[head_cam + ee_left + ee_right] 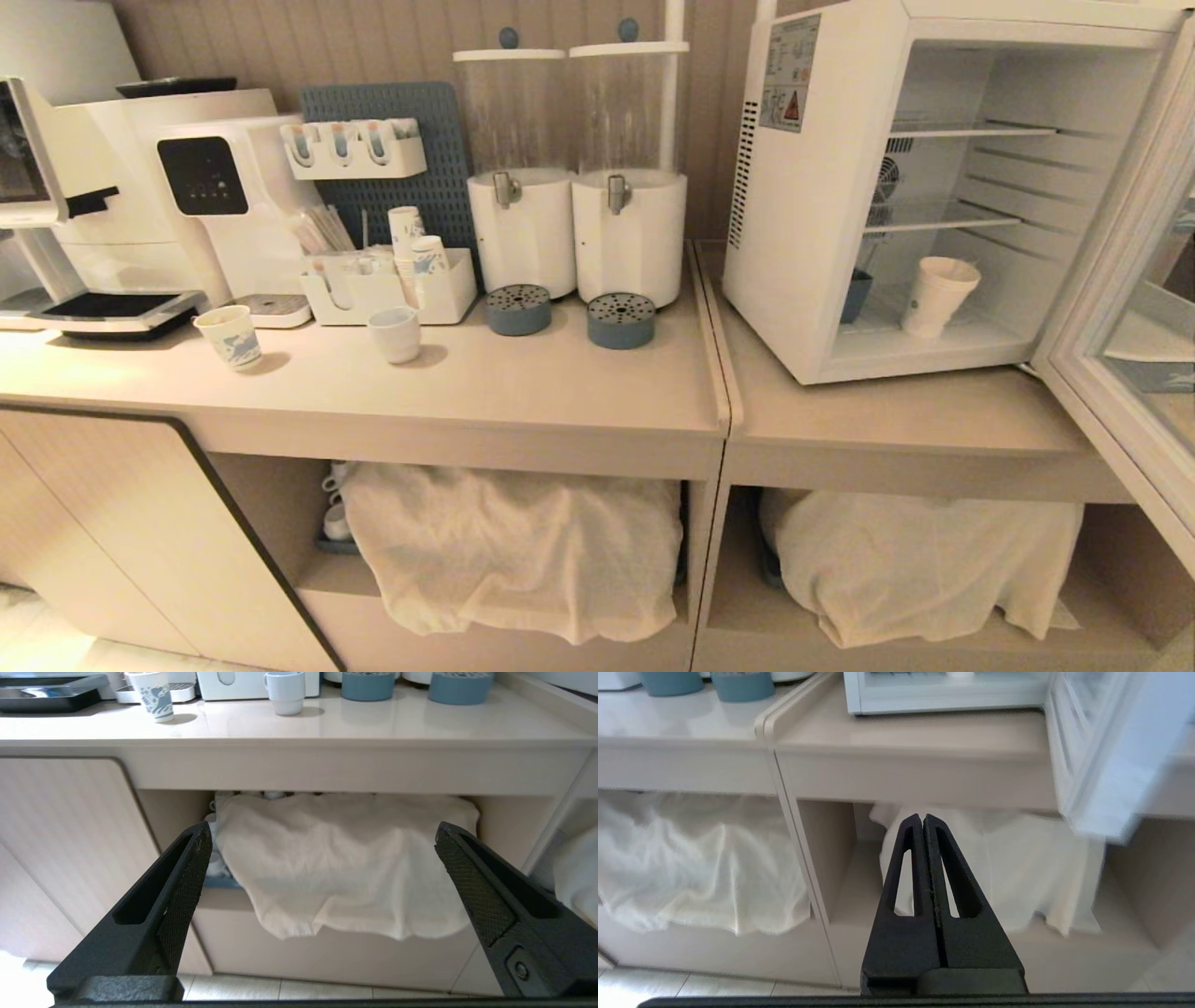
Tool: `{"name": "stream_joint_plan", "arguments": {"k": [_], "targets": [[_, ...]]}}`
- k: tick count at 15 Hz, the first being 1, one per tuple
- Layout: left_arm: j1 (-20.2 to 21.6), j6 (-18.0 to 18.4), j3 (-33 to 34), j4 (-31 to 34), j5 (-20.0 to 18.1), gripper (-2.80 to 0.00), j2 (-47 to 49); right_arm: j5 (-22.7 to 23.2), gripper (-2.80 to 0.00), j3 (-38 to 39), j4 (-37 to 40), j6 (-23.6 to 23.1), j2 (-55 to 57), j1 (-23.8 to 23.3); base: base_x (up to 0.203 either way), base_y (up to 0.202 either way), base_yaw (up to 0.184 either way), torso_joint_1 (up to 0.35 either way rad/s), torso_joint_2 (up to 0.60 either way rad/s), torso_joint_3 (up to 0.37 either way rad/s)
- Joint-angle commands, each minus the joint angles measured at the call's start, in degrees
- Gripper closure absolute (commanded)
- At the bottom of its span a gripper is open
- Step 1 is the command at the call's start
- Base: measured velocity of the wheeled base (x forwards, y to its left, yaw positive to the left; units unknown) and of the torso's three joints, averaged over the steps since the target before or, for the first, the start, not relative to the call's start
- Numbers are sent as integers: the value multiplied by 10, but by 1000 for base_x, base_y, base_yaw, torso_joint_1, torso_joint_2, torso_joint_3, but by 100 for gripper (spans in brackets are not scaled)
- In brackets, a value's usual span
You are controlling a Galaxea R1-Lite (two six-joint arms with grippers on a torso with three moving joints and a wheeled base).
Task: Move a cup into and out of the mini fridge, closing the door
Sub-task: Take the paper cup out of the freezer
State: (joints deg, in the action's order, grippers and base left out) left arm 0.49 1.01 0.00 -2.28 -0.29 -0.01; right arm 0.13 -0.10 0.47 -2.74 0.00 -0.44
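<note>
While the door (pixel 1134 308) of the mini fridge (pixel 822 187) hung wide open, swung out past the fridge's right side, the cup (pixel 936 296) stood upright on the fridge's floor, below the two wire shelves (pixel 943 222) and toward the front of the compartment. Just beside it, against the fridge's inner left wall, a small dark blue container (pixel 854 295) sat partly hidden. The fridge itself rested on the right-hand worktop (pixel 896 411).

Neither arm showed from the head camera. Down low in front of the cabinets, the left end effector (pixel 322 840) had its fingers (pixel 187 877) spread far apart with nothing between them, facing a white cloth (pixel 345 863) draped in the open bay under the worktop left of the fridge. The right end effector (pixel 923 821) had its fingers pressed together on nothing, pointing at a second white cloth (pixel 1017 872) in the bay beneath the fridge.

Well left of the fridge, a patterned paper cup (pixel 230 337) and a squat white cup (pixel 395 333) stood apart on the left worktop, in front of a white organiser tray (pixel 448 297). Between that tray and the fridge stood two white drink dispensers (pixel 579 168) with blue drip cups (pixel 569 314) under their taps, and a coffee machine (pixel 201 187) sat farthest from the fridge.
</note>
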Motion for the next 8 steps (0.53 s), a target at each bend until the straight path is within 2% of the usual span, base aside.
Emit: {"name": "stream_joint_plan", "arguments": {"k": [1,4,8], "targets": [[0,-1,8,-1,-1,-280,0,0,0,0,0,0,1,0,182,0,1,2,4,4],[0,-1,8,-1,0,-280,0,1,0,0,4,-2,1,-1,152,0,-2,1,7,-1],[0,-6,8,-1,0,-280,0,-1,0,-2,5,-1,0,0,0,0,0,0,0,0]]}}
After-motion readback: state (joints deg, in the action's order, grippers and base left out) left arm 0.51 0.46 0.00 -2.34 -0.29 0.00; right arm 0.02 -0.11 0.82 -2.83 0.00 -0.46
